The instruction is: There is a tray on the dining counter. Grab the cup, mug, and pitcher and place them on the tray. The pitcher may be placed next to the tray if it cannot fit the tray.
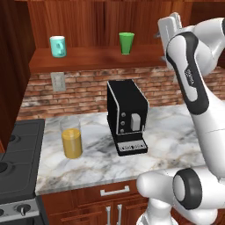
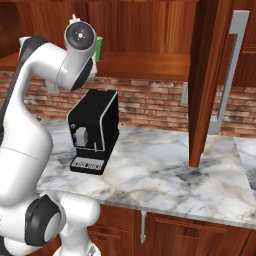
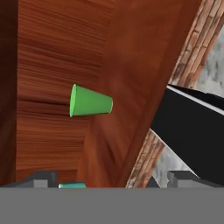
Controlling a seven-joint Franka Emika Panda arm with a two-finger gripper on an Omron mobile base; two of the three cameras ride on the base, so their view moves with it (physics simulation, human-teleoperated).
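A: Three things to fetch, and none is on the tray yet by my reckoning. The cup (image 1: 126, 42) looks like the one in hand: it stands upright on the wooden shelf (image 1: 96, 58), ahead of the claw (image 3: 114, 177) and well apart from it.

B: And the claw itself?

A: Spread wide, nothing between the fingertips (image 3: 41, 177). In the hand view the picture is rolled, so the cup lies sideways in it, off towards one fingertip instead of centred in the gap.

B: So how should the reach go?

A: I'd centre the cup between the fingers first, then go in level with the shelf and close on the middle of the wall. It tapers, so a low grip may let it slip.

B: Anything in the way?

A: The coffee machine (image 1: 127, 115) sits below the claw on the worktop (image 1: 167, 132); keep the hand above it. The mug (image 1: 58, 46) is farther along the same shelf, beyond the cup. The pitcher (image 1: 71, 136) is down on the worktop, beyond the machine.
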